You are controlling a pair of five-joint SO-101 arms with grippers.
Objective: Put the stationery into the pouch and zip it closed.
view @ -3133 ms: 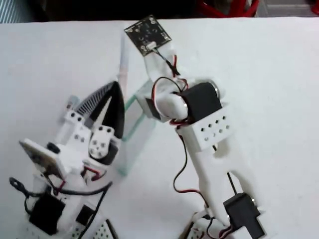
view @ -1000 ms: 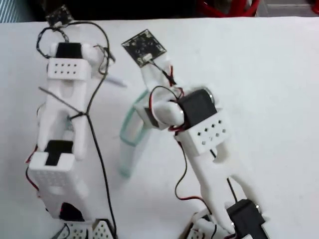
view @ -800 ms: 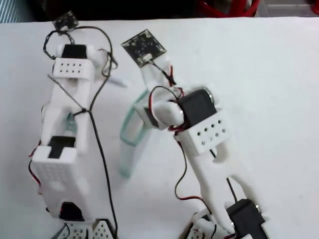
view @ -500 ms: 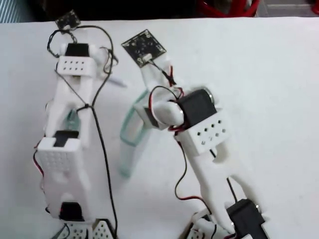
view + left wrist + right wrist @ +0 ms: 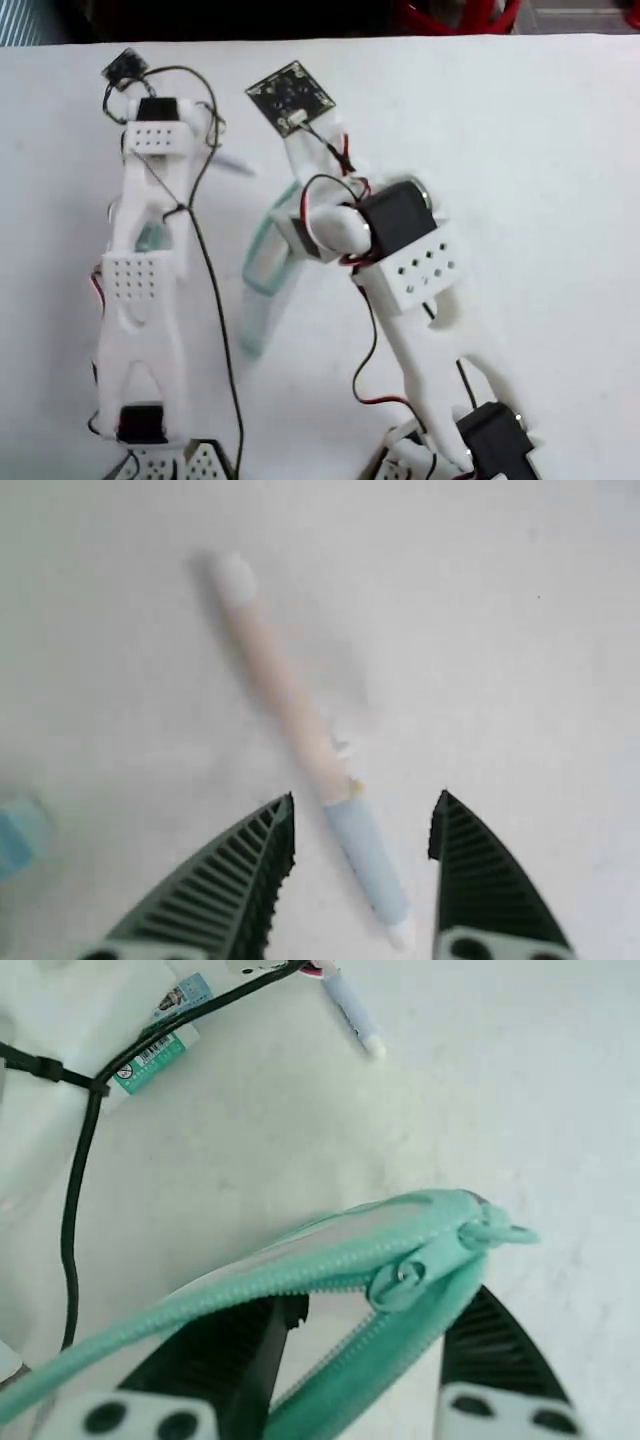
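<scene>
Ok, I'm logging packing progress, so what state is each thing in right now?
pouch: unzipped, mouth gaping.
zip slider: near one end of the open zip.
pen: lying flat on the table, outside the pouch.
teal-labelled stick: on the table, outside the pouch.
left gripper: open, over the pen's end.

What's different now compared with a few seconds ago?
The left gripper swung away from beside the pouch, out across the table, and now hangs open over the pen. The pen was let go. The right gripper still holds the pouch's rim, almost unmoved.
</scene>
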